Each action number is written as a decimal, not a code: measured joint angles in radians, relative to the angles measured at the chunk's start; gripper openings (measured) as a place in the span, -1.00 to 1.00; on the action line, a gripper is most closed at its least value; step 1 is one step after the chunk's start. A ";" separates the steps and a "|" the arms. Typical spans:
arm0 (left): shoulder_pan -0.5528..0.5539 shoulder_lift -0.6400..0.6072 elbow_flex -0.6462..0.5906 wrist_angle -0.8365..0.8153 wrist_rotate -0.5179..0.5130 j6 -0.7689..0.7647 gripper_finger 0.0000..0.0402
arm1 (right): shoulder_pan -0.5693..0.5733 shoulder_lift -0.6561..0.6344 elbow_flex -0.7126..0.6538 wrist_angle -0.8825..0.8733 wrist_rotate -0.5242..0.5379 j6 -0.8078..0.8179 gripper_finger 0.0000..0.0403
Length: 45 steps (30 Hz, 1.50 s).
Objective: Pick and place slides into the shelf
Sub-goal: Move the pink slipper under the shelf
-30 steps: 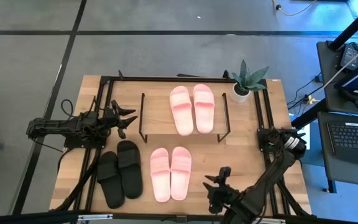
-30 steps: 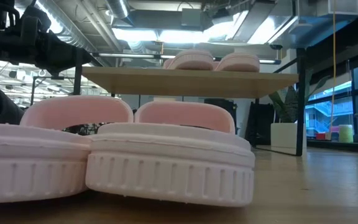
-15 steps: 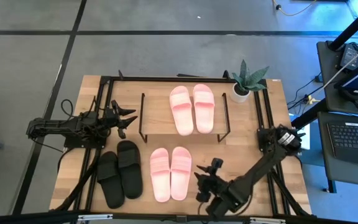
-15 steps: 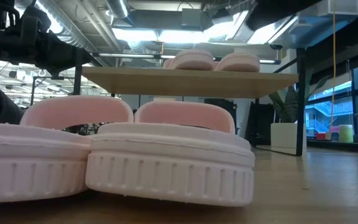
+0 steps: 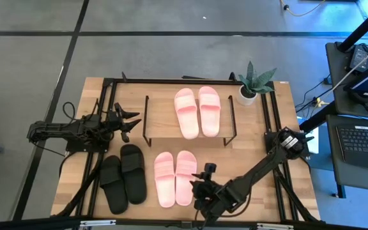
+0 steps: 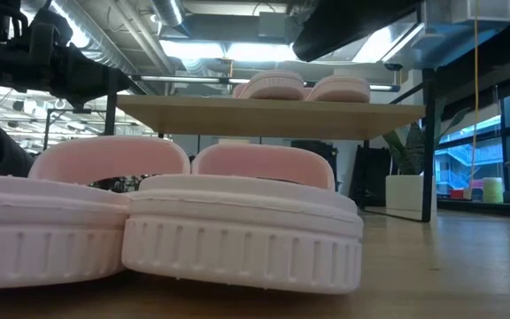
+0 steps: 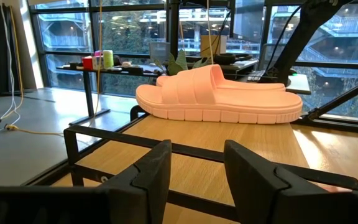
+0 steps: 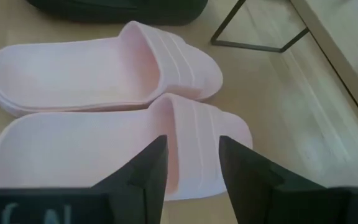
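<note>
On the shelf, a low wooden board on thin black wire legs at the back of the table, one light pink pair of slides lies side by side toward the board's right half. Below the shelf's front edge, a second light pink pair rests flat on the tabletop, its two slides touching along their inner sides. Just beside it to the left lies the black pair, angled slightly.

Over the near edge of the table, the right gripper hangs just beside the right slide of the pink pair on the tabletop; in the right wrist view its two dark fingers are spread apart with that slide's strap between them, holding nothing. The left gripper waits at the shelf's left end, its fingers parted and empty. A small potted plant stands at the table's back right corner.
</note>
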<state>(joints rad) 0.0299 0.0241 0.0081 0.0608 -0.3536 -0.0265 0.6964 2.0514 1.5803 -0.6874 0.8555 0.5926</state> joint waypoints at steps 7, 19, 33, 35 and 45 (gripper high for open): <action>0.000 0.000 0.000 0.000 0.000 0.000 -0.30 | -0.001 0.000 0.000 -0.001 -0.011 -0.027 -0.23; 0.000 0.000 0.000 0.000 0.000 0.000 -0.30 | -0.006 0.007 0.000 0.000 -0.011 -0.060 0.32; 0.000 0.000 0.000 0.000 0.000 -0.019 -0.30 | -0.052 0.132 0.000 0.066 -0.031 -0.143 0.26; 0.000 0.000 0.000 0.000 0.000 -0.019 -0.30 | -0.052 0.135 0.000 0.061 -0.032 -0.154 0.23; 0.000 0.000 0.000 0.000 0.000 -0.025 -0.30 | -0.096 0.149 0.000 0.027 -0.016 -0.156 0.06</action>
<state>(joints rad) 0.0303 0.0242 0.0082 0.0608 -0.3534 -0.0513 0.6005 2.2003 1.5806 -0.6608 0.8391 0.4366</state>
